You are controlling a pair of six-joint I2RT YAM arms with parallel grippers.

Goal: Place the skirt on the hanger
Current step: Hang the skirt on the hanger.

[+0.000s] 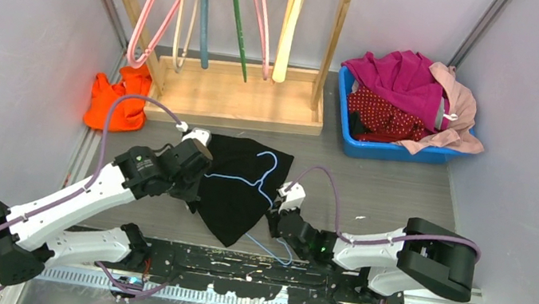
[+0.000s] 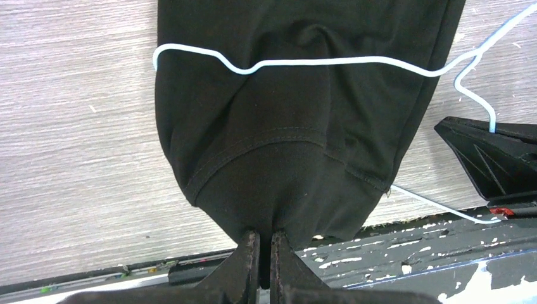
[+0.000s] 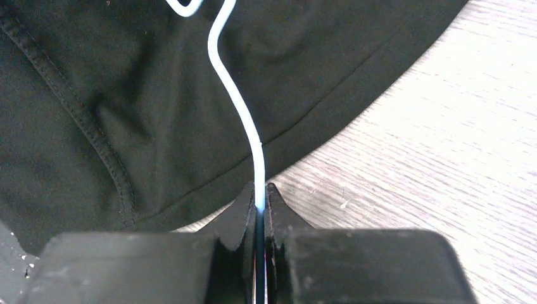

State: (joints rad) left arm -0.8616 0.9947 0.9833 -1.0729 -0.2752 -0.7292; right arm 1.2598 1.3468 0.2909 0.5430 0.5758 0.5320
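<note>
A garment (image 1: 380, 116), dark red with small white dots, lies in the blue bin (image 1: 395, 151) at the back right, part hidden under other clothes. A thin pink hanger (image 1: 145, 20) hangs at the left of the wooden rack, another pink one (image 1: 259, 13) further right. Neither gripper is near them. My left gripper (image 1: 198, 188) (image 2: 265, 244) is shut on the hem of the black skirt (image 1: 237, 187) (image 2: 285, 126) (image 3: 126, 95). My right gripper (image 1: 275, 217) (image 3: 259, 193) (image 2: 487, 158) is shut on a light blue wire hanger (image 1: 250, 181) (image 2: 354, 61) (image 3: 237, 101) that lies over the black skirt.
The wooden rack (image 1: 233, 102) at the back holds several hangers, among them a green one (image 1: 236, 18) and a tan one (image 1: 291, 26). An orange cloth (image 1: 117, 101) lies left of it. A magenta garment (image 1: 402, 79) and a pale pink one (image 1: 456, 119) fill the bin.
</note>
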